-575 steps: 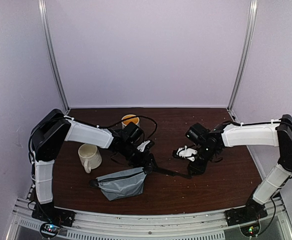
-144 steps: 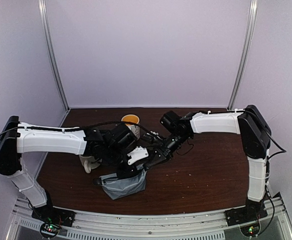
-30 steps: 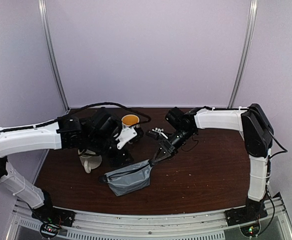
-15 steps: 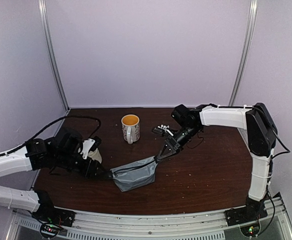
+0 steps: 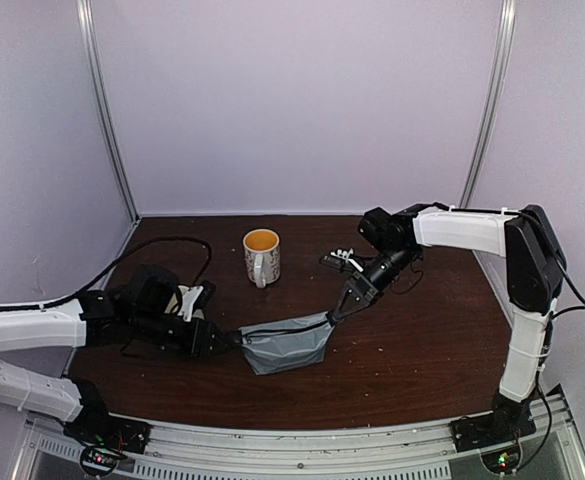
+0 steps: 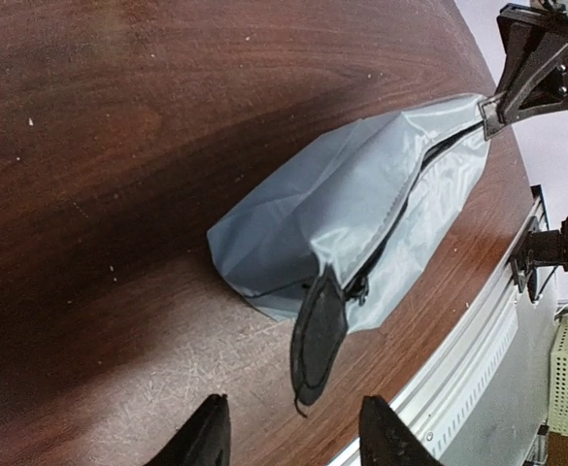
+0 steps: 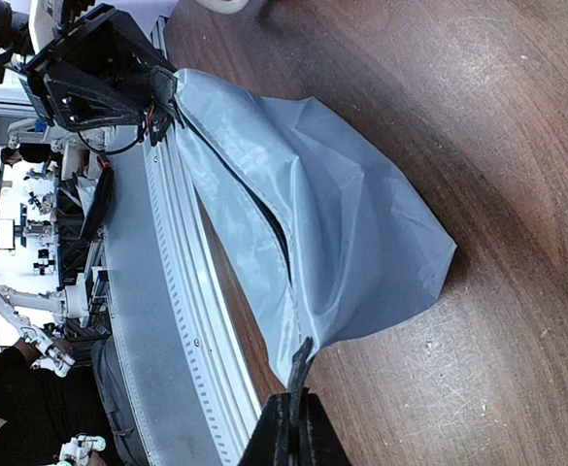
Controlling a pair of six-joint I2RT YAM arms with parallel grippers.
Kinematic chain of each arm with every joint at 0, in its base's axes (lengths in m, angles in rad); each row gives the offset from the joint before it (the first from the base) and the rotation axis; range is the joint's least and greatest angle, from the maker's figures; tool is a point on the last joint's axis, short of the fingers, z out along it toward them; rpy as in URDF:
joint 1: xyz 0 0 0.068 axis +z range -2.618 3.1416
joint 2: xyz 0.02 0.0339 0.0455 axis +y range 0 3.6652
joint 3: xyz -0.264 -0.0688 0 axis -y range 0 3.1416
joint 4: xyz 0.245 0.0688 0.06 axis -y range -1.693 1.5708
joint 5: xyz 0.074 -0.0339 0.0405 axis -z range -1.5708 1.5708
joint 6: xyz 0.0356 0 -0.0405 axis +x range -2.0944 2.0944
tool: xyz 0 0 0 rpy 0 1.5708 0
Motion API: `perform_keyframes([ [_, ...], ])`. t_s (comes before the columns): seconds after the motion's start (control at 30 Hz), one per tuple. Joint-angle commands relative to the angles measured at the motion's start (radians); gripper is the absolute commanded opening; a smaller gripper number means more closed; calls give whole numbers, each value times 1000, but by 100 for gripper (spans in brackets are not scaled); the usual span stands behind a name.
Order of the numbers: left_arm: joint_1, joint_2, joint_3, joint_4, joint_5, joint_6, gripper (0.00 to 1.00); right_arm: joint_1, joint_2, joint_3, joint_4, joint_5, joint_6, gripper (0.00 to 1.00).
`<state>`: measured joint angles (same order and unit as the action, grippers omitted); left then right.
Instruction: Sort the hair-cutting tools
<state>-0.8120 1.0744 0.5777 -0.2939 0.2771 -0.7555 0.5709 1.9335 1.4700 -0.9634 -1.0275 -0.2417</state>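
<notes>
1. Right gripper (image 7: pixel 289 413): jaws closed on the thin tab at the right end of the grey pouch (image 7: pixel 313 214). That end appears pulled up towards the fingers.
2. Left gripper (image 6: pixel 293 413): jaws apart, holding nothing. The pouch's black end tab (image 6: pixel 317 335) lies directly ahead, its tip in the gap between the 2 fingers. Contact cannot be confirmed.
3. Governing relation: the pouch's long axis runs straight from the left gripper to the right gripper. The zip (image 6: pixel 405 209) follows that axis. The left arm is nearer the free end.
4. Hair-cutting tools: none visible in the 3 views. Judged to be inside the pouch, but unverified; the zip shows a dark gap and no contents.
5. Surroundings: 1 cream mug (image 5: pixel 261 255) stands on the table (image 5: pixel 412 350) beyond the pouch, well apart. Nothing obstructs the tab.
</notes>
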Motion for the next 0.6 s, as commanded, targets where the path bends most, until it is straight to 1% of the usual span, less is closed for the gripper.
perform_keyframes([
  [0.0,11,56,28,122,28,-9,44,-6,-33,10,-25,12,-25,4],
  [0.1,25,92,41,131,24,2,33,-10,-28,10,-27,11,-24,4],
  [0.17,29,108,45,157,34,9,19,-19,-25,10,-27,10,-23,4],
  [0.23,30,123,49,193,49,16,13,-32,-23,9,-26,9,-23,4],
  [0.33,31,150,66,234,69,32,7,-63,-22,7,-30,8,-24,4],
  [0.37,31,160,72,251,83,38,1,-75,-24,7,-31,10,-24,3],
  [0.5,30,197,77,351,162,33,0,-118,-35,17,-26,40,-8,4],
  [0.57,30,216,75,399,184,6,0,-126,-52,28,-25,94,-9,8],
])
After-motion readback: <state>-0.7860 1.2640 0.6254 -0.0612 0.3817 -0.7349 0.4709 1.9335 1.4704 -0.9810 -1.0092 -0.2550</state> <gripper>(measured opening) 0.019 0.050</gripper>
